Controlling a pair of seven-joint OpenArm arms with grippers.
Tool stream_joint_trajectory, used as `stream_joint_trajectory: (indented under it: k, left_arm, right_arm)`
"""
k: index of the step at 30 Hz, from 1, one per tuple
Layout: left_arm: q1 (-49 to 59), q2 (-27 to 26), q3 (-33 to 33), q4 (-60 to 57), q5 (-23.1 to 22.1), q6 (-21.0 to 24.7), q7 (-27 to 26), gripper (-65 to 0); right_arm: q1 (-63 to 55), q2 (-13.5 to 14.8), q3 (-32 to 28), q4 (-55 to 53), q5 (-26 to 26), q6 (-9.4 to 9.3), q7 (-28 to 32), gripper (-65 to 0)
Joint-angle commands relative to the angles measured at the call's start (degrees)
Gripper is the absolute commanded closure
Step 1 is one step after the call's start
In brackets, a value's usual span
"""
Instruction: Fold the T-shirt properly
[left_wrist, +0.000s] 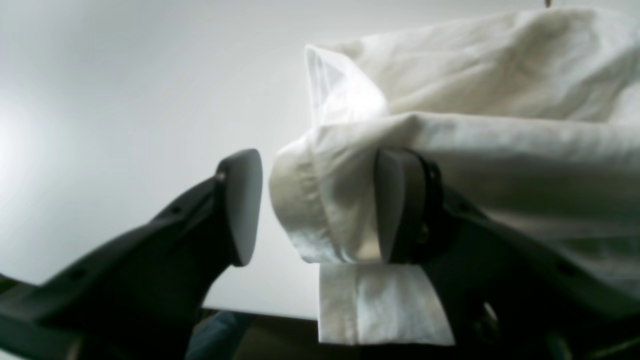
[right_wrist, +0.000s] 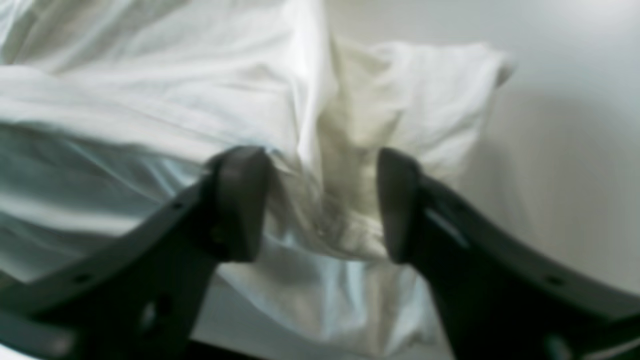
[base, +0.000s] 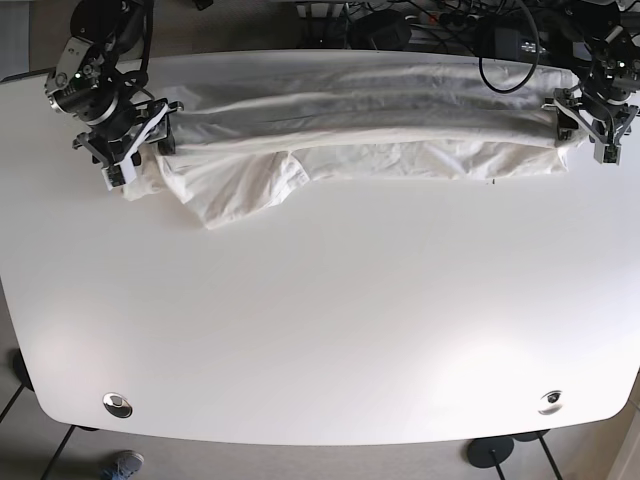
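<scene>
- Left wrist view: left gripper (left_wrist: 320, 205) with jaws spread apart; white T-shirt (left_wrist: 475, 115) bunched at the right-hand finger (left_wrist: 400, 210), a rolled hem edge lying in the gap, draped over that finger. Left-hand finger clear of the cloth. A flat hemmed flap hangs down below the right-hand finger. Pale table (left_wrist: 100, 100) fills the background.
- Right wrist view: blurred throughout. Right gripper (right_wrist: 320, 200) with jaws apart; T-shirt (right_wrist: 200, 100) gathered into a ridge of folds running down between the two fingers. Possibly touching both pads, though not certain given the blur. Cloth spreads wide to the left, a short corner to the right, table (right_wrist: 575, 150) beyond.
- Base view: T-shirt (base: 380, 120) stretched in a long band along the far edge of the white table (base: 320, 330), creased lengthwise into several ridges. Right gripper (base: 130, 130) at the band's end on the view's left; left gripper (base: 592, 122) at the end on the view's right. A loose lobe of cloth sags toward the near side close to the right gripper. Cables (base: 500, 40) visible behind the far edge.
</scene>
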Motion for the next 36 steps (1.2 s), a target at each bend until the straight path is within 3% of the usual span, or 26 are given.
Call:
stream_joint_trajectory:
  k: [1,3,5,10,12,18,22,25,27,28,29,34,36]
  left_arm:
    - [-0.14,-1.04,-0.57,4.61,-0.42,0.34,-1.06,-31.8]
    - [-0.23,-0.95,-0.48,7.43,-0.51,0.34,-1.06,-31.8]
    - [-0.32,-0.78,-0.39,8.57,-0.51,0.34,-1.06,-31.8]
    - [-1.81,2.74,1.36,8.48,0.02,0.34,-1.06,-31.8]
    - [-1.63,2.74,2.77,7.69,0.11,0.34,-1.06,-31.8]
    - [-0.4,2.65,3.12,0.04,0.02,0.34,-1.06,-31.7]
    - [-0.4,2.3,3.03,-4.79,0.02,0.34,-1.15,-25.0]
    - [-0.4,2.3,3.03,-5.41,0.02,0.34,-1.15,-24.0]
    - [-0.4,2.3,3.03,-5.58,0.02,0.34,-1.15,-24.0]
    - [-0.4,2.3,3.21,-5.58,0.02,0.34,-1.15,-24.0]
    - [-0.4,2.3,3.21,-5.58,0.02,0.34,-1.15,-24.0]
    - [-0.4,2.3,3.3,-5.58,0.11,0.34,-1.15,-24.0]
    - [-0.4,2.3,3.3,-5.58,0.11,0.34,-1.15,-24.0]
  right_arm:
    - [0.91,1.18,1.49,1.36,5.79,0.05,0.9,-41.9]
    - [2.67,2.41,1.32,1.19,7.46,-0.39,0.81,-43.1]
    - [5.75,2.32,-0.88,0.84,5.97,-0.47,0.55,-43.1]
    - [15.42,2.24,-10.64,-7.6,-5.55,-0.47,0.63,-43.1]
    - [18.49,2.24,-13.01,-12.61,-7.48,-0.47,0.81,-43.1]
    - [22.36,2.41,-17.06,-23.69,-7.57,-0.47,3.71,-42.5]
    - [22.27,2.24,-20.66,-28.79,-7.39,-0.47,6.08,-42.3]
    - [21.31,1.27,-20.49,-29.93,-7.39,-0.21,7.49,-41.5]
    - [20.25,0.65,-20.4,-27.47,-7.39,-0.12,8.46,-28.2]
    - [19.64,0.65,-20.4,-25.98,-7.39,-0.12,8.46,-13.2]
    - [19.55,0.57,-20.4,-24.83,-7.39,-0.21,8.46,-2.7]
    - [14.89,0.57,-20.31,-10.15,-7.39,-0.47,7.93,-1.7]
    - [12.16,0.57,-19.61,-3.65,-7.39,-0.56,5.12,-1.7]
